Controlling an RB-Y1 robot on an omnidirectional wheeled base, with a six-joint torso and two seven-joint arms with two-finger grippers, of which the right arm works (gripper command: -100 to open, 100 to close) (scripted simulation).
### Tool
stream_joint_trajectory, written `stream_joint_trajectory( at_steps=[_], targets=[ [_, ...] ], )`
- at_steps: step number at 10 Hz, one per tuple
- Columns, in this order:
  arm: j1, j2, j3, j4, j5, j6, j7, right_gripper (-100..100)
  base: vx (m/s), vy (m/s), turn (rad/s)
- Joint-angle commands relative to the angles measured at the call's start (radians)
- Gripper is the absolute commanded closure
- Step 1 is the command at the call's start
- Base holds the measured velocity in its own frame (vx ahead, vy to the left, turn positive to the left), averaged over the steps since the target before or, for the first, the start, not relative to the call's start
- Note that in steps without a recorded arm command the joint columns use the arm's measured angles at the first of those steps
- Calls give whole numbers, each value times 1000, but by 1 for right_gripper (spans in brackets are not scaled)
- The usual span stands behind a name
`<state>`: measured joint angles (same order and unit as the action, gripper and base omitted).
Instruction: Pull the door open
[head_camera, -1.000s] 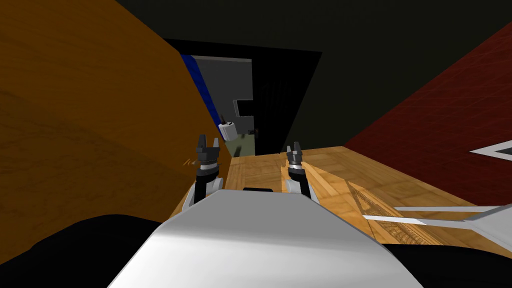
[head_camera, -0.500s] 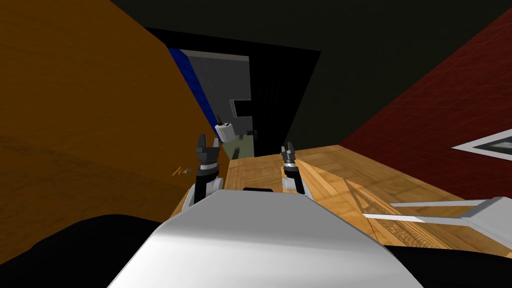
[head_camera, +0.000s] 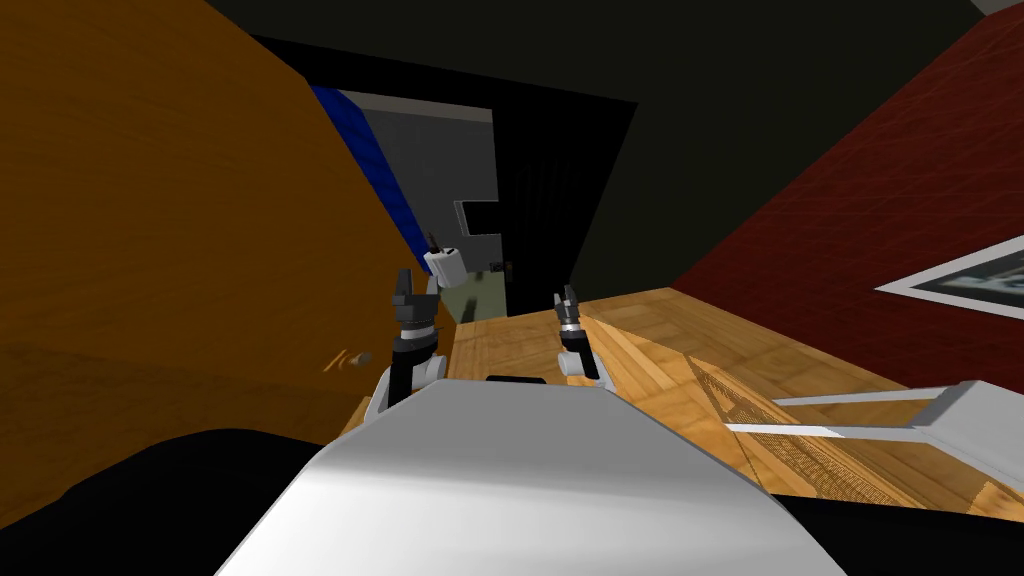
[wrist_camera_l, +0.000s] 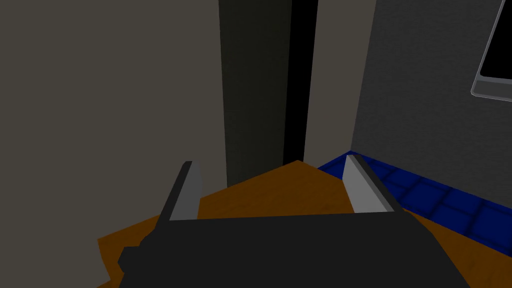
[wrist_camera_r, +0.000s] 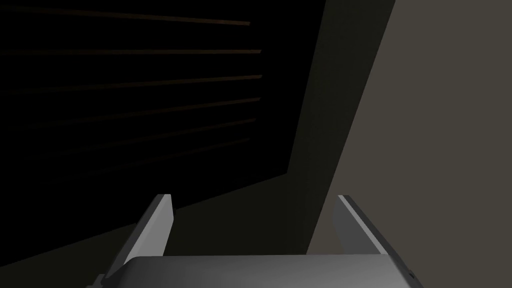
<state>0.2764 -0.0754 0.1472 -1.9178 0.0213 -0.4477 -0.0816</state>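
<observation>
The orange-brown door (head_camera: 180, 230) stands swung towards me along my left, its far edge meeting a blue strip (head_camera: 375, 165). A white cylindrical object stands past that edge, and a small lever (head_camera: 350, 358) shows on the near face. My left gripper (head_camera: 417, 278) is open, just below and short of the white object, holding nothing. Seen from the left wrist, the gripper (wrist_camera_l: 270, 161) hangs over the orange door (wrist_camera_l: 280, 192). My right gripper (head_camera: 567, 295) (wrist_camera_r: 252, 196) is open and empty, out over the wooden floor.
Past the door edge is a grey room (head_camera: 445, 160) beside a black area (head_camera: 545, 190). A dark red wall (head_camera: 880, 200) with a framed picture (head_camera: 960, 280) runs along the right. Wooden floor (head_camera: 680, 340) lies ahead, and a white frame (head_camera: 900, 415) lies on it at right.
The whole view has swung: the door edge, blue strip and white object drifted left, and the picture on the red wall rose. My right gripper shifted a little left. Both grippers stayed open.
</observation>
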Motion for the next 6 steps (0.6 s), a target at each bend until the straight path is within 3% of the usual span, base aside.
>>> stream_joint_trajectory(
  at_steps=[1, 6],
  targets=[
    [-20, -7, 16, 34, -2, -3, -10, -100, 89, 49, -84],
    [-91, -27, 63, 140, -8, -3, -41, -100, 92, 58, -83]
  ],
)
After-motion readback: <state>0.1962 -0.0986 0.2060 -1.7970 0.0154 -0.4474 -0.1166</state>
